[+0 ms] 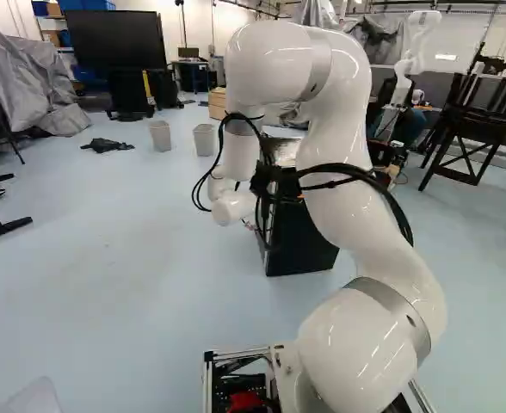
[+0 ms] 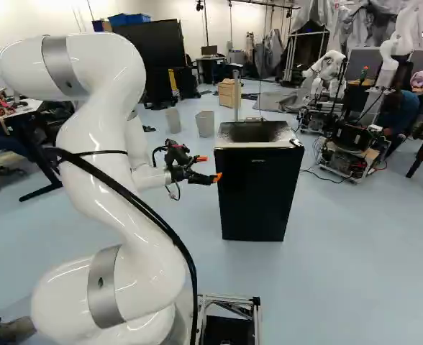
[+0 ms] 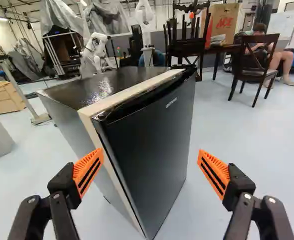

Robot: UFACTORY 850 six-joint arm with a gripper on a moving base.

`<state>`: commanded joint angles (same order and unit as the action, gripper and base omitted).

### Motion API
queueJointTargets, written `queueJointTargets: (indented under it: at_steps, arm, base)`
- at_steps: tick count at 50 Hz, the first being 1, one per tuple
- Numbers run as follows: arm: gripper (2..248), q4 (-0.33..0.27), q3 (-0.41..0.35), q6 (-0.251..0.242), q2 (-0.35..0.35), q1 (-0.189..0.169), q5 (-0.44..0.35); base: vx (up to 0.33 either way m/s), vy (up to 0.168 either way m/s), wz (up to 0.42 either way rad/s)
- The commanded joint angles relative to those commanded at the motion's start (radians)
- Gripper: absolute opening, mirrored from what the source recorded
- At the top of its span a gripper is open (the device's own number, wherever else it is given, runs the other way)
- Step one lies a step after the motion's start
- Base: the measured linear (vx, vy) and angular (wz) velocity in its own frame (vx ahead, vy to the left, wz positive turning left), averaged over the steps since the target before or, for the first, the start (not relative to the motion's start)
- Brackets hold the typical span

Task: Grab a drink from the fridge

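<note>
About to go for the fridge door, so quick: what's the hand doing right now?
Hand: open, holding nothing, its fingers apart, the closed fridge ahead of it.

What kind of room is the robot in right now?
Probably a robotics lab or workshop: another robot stands beyond the black fridge, grey sheeting drapes equipment, and an overhead rail runs along the ceiling.

Left base view: two grey bins (image 1: 204,140) near each other; large dark screen (image 1: 115,41) beyond. Wrist view: dark chair (image 3: 255,73) near table (image 3: 217,49) bearing cardboard box (image 3: 224,25).
</note>
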<state>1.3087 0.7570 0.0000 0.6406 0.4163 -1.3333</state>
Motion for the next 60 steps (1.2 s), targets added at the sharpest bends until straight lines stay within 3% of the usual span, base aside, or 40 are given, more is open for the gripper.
queueJointTargets:
  at_steps: [17,60]
  arm:
    - [247,0.000,0.047,0.000,0.025,0.015,0.000]
    - [247,0.000,0.153,0.000,0.083,-0.013,0.000]
  base:
    - [0.000,0.000,0.000]
    - [0.000,0.000,0.000]
